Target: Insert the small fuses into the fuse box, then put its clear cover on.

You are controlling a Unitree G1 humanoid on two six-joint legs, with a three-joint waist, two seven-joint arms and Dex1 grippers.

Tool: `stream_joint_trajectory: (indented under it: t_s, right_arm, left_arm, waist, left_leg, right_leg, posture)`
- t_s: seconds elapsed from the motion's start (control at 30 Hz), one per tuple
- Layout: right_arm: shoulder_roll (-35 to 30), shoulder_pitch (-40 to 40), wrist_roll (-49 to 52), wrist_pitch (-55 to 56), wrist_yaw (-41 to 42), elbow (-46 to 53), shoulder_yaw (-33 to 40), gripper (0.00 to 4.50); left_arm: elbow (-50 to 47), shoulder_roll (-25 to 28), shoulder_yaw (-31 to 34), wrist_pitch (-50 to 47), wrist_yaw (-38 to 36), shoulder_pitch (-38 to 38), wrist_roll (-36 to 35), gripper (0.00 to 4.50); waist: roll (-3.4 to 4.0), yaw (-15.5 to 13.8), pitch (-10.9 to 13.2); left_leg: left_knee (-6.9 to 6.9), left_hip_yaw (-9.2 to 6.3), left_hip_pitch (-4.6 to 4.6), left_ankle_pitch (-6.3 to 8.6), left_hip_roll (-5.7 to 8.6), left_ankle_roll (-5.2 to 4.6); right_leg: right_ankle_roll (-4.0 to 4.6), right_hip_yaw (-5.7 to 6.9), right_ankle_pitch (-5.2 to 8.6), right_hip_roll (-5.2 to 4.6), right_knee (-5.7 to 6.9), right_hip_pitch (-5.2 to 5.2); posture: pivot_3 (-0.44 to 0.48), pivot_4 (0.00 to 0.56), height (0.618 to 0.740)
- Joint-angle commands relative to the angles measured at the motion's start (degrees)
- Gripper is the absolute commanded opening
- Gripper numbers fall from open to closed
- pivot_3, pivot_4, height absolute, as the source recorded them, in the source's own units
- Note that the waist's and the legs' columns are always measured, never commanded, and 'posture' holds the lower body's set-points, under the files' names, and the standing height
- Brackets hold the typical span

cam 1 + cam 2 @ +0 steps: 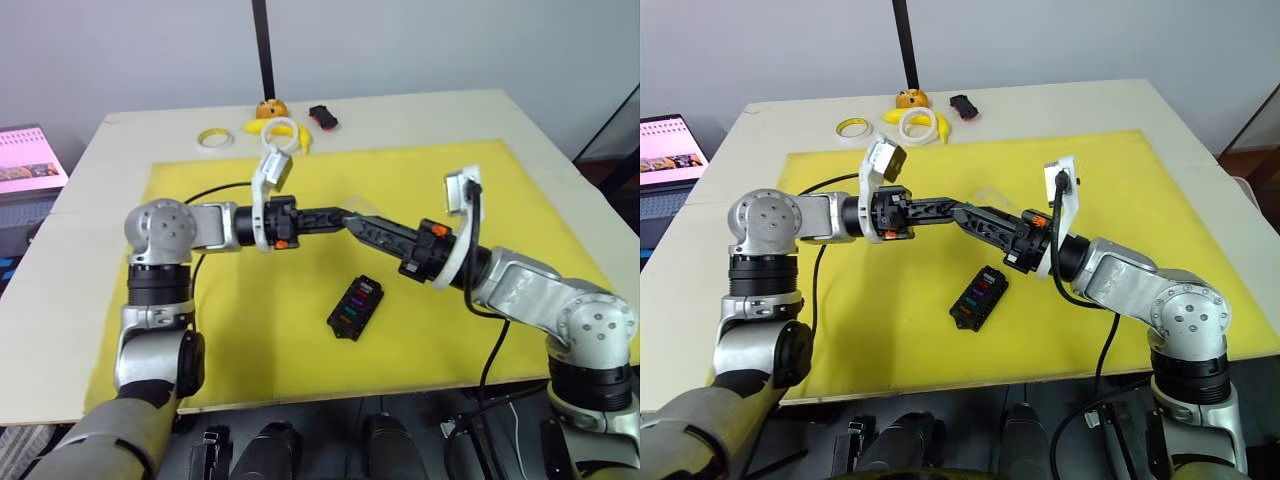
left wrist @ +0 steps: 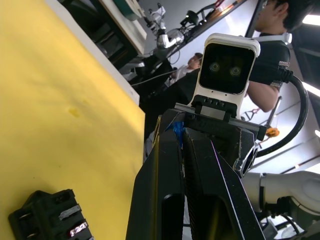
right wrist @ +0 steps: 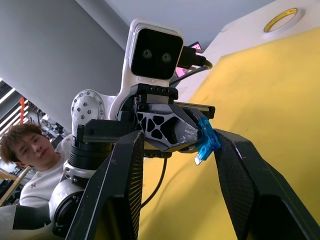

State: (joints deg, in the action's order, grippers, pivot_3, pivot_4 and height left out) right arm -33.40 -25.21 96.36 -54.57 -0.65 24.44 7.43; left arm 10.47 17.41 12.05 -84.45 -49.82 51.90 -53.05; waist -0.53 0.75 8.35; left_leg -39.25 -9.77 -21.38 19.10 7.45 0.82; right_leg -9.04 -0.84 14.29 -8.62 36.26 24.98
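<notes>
Above the middle of the yellow mat (image 1: 200,330) both arms meet tip to tip, held up off the surface. From the right wrist camera you can see the left gripper (image 3: 192,135) has its fingers pinched together on a little blue fuse (image 3: 206,141), which sticks out past the tips with its metal blade showing. The right gripper (image 3: 175,165) has its two fingers spread wide apart, one on each side of that fuse, and I can't tell whether they're touching it. In the head views the two sets of black fingers overlap around the same spot, left gripper (image 1: 352,216) coming in from the left and right gripper (image 1: 368,228) from the right. Nearer the robot, just below where they meet, the fuse box (image 1: 355,307) lies flat on the mat at a slant, with a few coloured fuses already sitting in its slots; red, teal and purple ones are what I can make out. Way at the far edge of the table (image 1: 540,130) there's a yellow tape ring (image 1: 212,138), a white tape ring (image 1: 283,128), a small orange thing (image 1: 269,107) and a black-and-red gadget (image 1: 323,116). People show up in the background of both wrist views.
</notes>
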Motion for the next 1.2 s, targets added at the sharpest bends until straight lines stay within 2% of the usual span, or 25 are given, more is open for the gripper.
stream_joint_trajectory:
  t_s: [0.03,0.27,0.43,0.53,0.6,1.2]
  right_arm:
    - [-1.5,-0.3,1.9,1.4,1.0,0.8,1.7,2.21]
    - [-4.4,1.0,2.8,1.9,2.1,0.8,3.1,2.21]
    - [-4.0,0.7,0.8,2.6,2.0,0.6,1.9,2.21]
    - [-3.5,0.4,0.5,3.3,1.5,0.4,1.6,1.32]
    - [-3.6,0.5,0.7,3.5,1.5,0.6,1.6,0.38]
    - [-4.4,1.0,1.4,3.2,1.9,1.8,1.3,0.38]
  left_arm:
    - [-1.4,1.1,0.3,0.5,-0.4,0.9,-1.7,0.00]
    - [-1.0,1.5,0.6,0.2,-0.2,1.3,-2.5,0.00]
    - [-1.0,1.1,0.0,0.8,0.2,1.3,-2.8,0.00]
    - [-0.2,1.3,-0.6,1.7,-0.2,1.1,-2.2,0.00]
    - [-0.1,1.6,-0.8,2.0,-0.5,0.9,-2.3,0.00]
    - [0.0,2.1,-2.2,3.5,-2.3,-0.2,-3.0,0.00]
  waist:
    - [0.00,0.0,0.0]
    - [0.00,0.0,0.0]
    - [0.00,0.0,0.0]
    - [0.00,-0.1,0.0]
    - [0.00,-0.1,0.0]
    - [0.00,-0.1,0.0]
  left_leg:
    - [0.00,0.00,0.00,0.00,0.00,0.00]
    - [0.00,0.01,0.00,0.00,0.01,0.00]
    - [0.00,0.01,0.00,0.00,0.00,0.00]
    - [0.00,0.01,0.00,0.00,0.00,0.00]
    - [0.00,0.01,0.00,0.00,0.00,0.00]
    - [0.00,0.01,0.00,0.00,0.00,0.00]
  right_leg:
    - [0.00,0.00,0.00,0.00,0.00,0.00]
    - [0.00,0.00,0.00,0.00,-0.01,0.00]
    - [0.00,0.00,0.00,0.00,-0.01,0.00]
    - [0.00,0.00,0.00,0.00,-0.01,0.00]
    - [0.00,0.00,0.00,-0.01,-0.01,0.00]
    - [0.00,0.00,0.00,0.00,-0.01,0.00]
  posture:
    - [0.000,0.150,0.740]
    - [0.000,0.150,0.740]
    - [0.000,0.150,0.740]
    - [0.000,0.150,0.740]
    - [0.000,0.150,0.740]
    - [0.000,0.150,0.740]
